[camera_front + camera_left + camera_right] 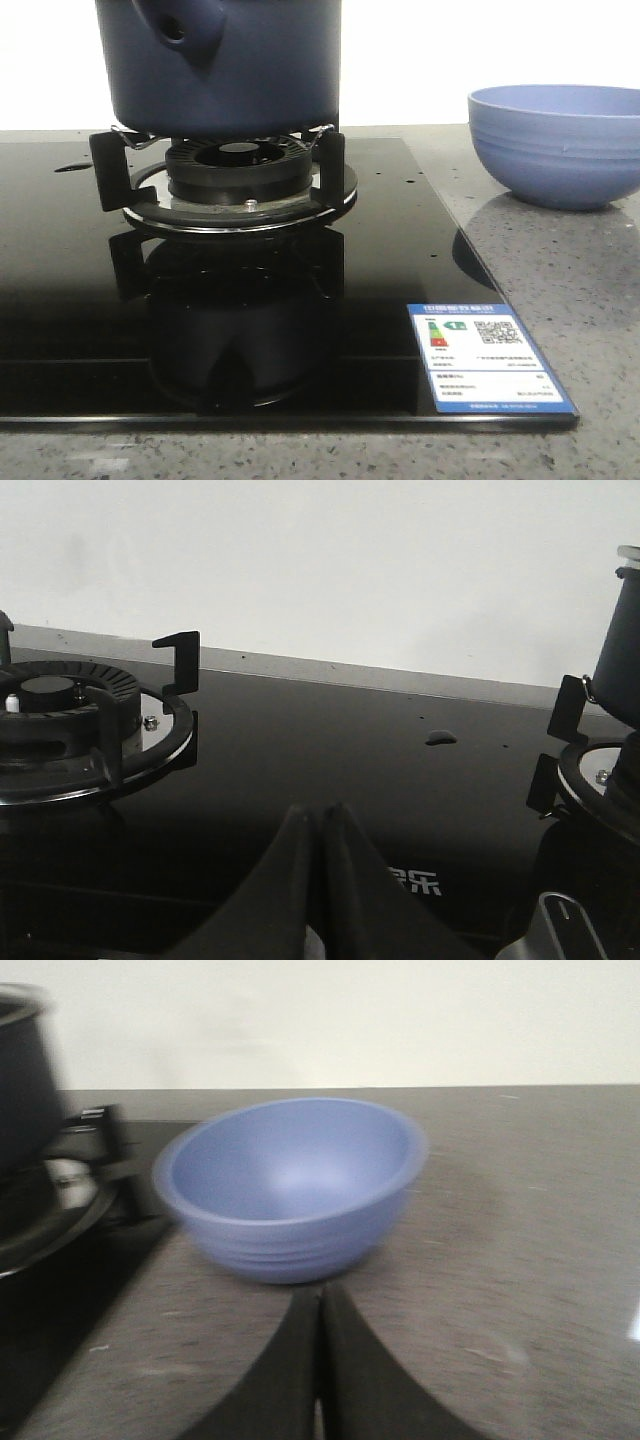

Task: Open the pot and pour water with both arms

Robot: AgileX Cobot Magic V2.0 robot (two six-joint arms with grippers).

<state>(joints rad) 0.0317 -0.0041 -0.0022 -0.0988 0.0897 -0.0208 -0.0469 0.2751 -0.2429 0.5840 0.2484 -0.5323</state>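
Your pot (225, 65) sits on the burner (235, 180) at 12 o'clock in the front view, resting on the black prongs of the burner's stand. Its short hollow stub (180, 30) points toward the camera, a little to the pot's 10 o'clock side. The burner is set into a glossy black cooktop (60, 290), which mirrors the pot's dark shape. A white and blue label (488, 358) lies at the cooktop's 5 o'clock corner.

At 3 o'clock from the pot, well apart from it, you have a light-blue bowl (558, 145) standing upright on the grey speckled tabletop (570, 290), just off the cooktop's edge.

Your left end effector (322, 815) is closed, its two dark fingers pressed together with nothing between them, above the cooktop between a second burner (60, 715) and the pot's burner. Your right end effector (320, 1300) is likewise closed and empty, just in front of the bowl, whose inside looks empty.
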